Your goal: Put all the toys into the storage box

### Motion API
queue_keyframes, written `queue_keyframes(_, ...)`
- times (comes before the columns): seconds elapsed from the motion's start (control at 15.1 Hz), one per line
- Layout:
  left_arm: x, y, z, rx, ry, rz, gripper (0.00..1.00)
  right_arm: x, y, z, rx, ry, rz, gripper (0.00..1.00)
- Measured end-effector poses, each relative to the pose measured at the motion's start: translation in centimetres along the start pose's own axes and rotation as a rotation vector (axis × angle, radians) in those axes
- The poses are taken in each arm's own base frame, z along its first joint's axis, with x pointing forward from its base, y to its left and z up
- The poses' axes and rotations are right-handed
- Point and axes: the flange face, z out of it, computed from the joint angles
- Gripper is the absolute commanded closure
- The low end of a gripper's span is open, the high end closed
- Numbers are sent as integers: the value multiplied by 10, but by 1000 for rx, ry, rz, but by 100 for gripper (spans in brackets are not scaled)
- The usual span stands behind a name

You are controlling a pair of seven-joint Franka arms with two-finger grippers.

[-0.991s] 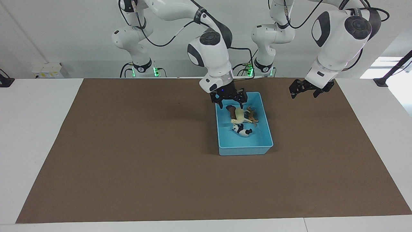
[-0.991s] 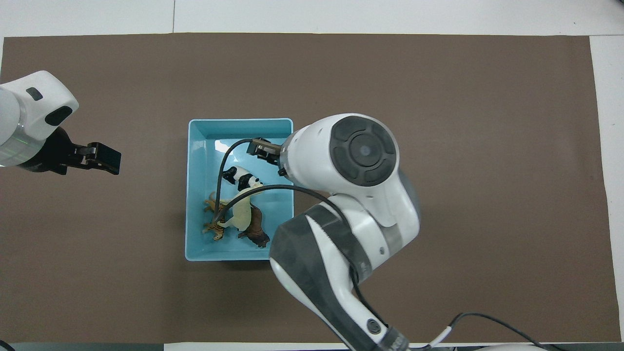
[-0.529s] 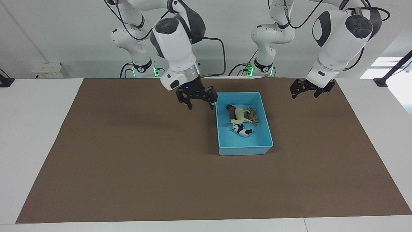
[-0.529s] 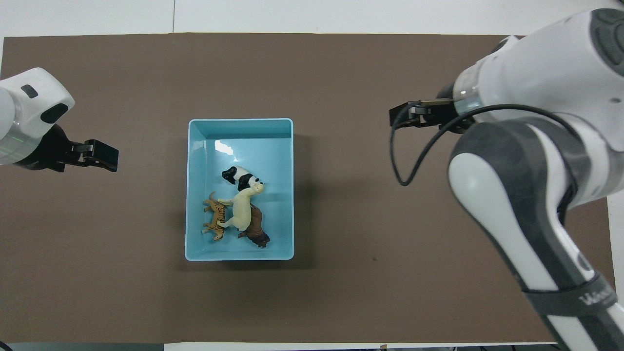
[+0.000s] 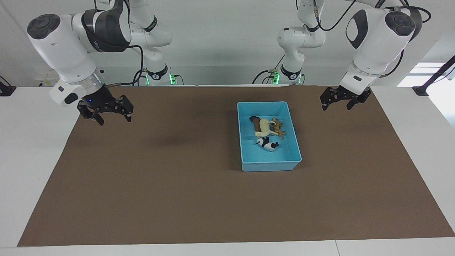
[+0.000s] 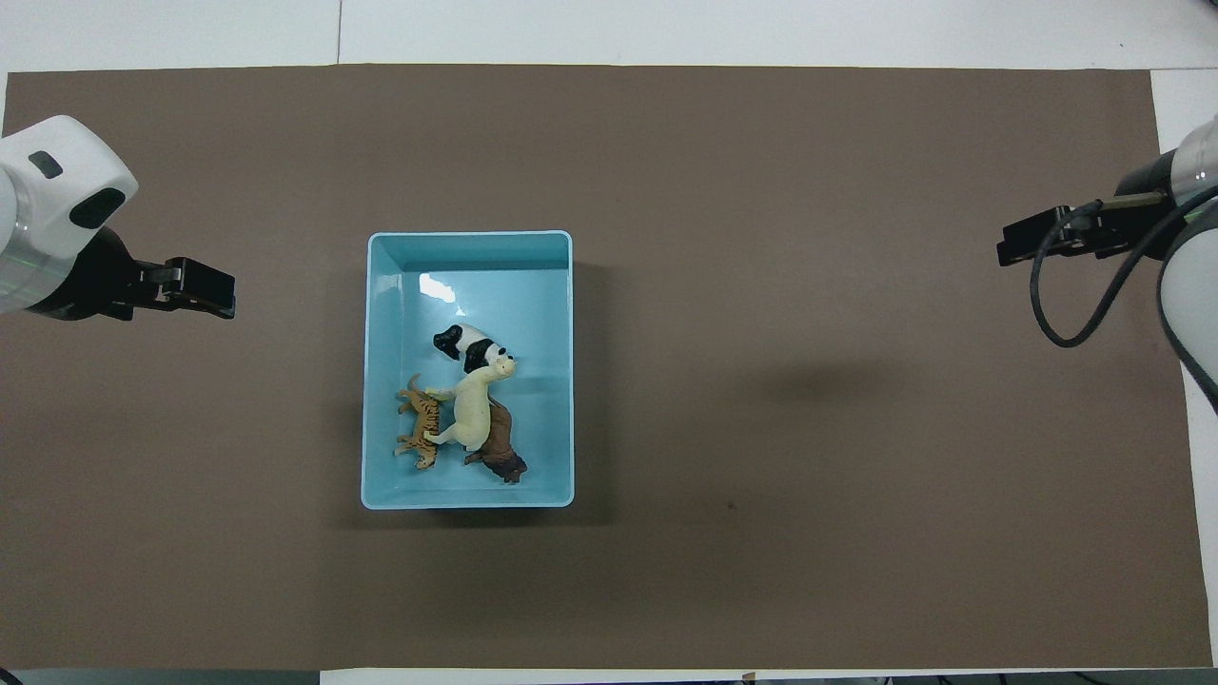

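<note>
Facing view: our right pincer point(image 5: 110, 113) has swung off the storage box point(image 5: 269, 165) to the bench's right-arm end, fingers apart, empty. Tiger point(image 5: 279, 128), horse point(image 5: 265, 128), lion point(image 5: 254, 121), panda point(image 5: 267, 144) all lie in the box. Left pincer point(image 5: 339, 100) waits, apart, empty. Task looks done.

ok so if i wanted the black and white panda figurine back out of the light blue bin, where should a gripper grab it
Probably across its white midsection, coming straight down. The black-and-white panda figurine lies on its side on the floor of the light blue plastic bin, its head beside the cream figurine, so close the fingers across the body.
</note>
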Motion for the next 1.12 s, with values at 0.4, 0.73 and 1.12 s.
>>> queue_keyframes(0.4, 2, 6, -2, -2, 19, 10, 0, -47, 14, -38, -9, -62, 20, 0)
queue_keyframes(0.73, 2, 6, -2, -2, 24, 10, 0, -58, 17, -54, -85, -50, 15, 0)
queue_keyframes(1.12, 3, 6, -2, -2, 27, 10, 0, -57, 14, -52, -97, -45, 75, 0)
